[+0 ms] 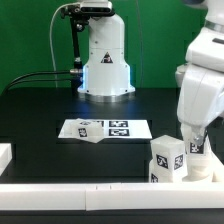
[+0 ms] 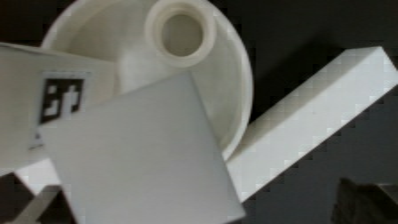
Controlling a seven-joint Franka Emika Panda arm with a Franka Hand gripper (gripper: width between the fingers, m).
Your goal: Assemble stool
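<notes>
In the wrist view the round white stool seat (image 2: 125, 60) shows in the upper left and middle of the frame, with a raised round socket (image 2: 178, 32) on it. A tagged stool leg (image 2: 54, 100) lies against the seat. A second leg (image 2: 143, 150), plain-faced and tilted, is very close to the camera, between my spread fingers. One dark fingertip (image 2: 368, 200) shows at the frame's corner, clear of this leg. My gripper (image 2: 196, 208) is open. In the exterior view my gripper (image 1: 193, 140) is low over the tagged stool parts (image 1: 166, 158) at the exterior view's right front.
The marker board (image 1: 120, 129) lies mid-table with a tagged stool leg (image 1: 87, 129) on its end. White border rails run along the front (image 1: 80, 198) and past the seat (image 2: 320, 100). The robot base (image 1: 106, 60) stands at the back.
</notes>
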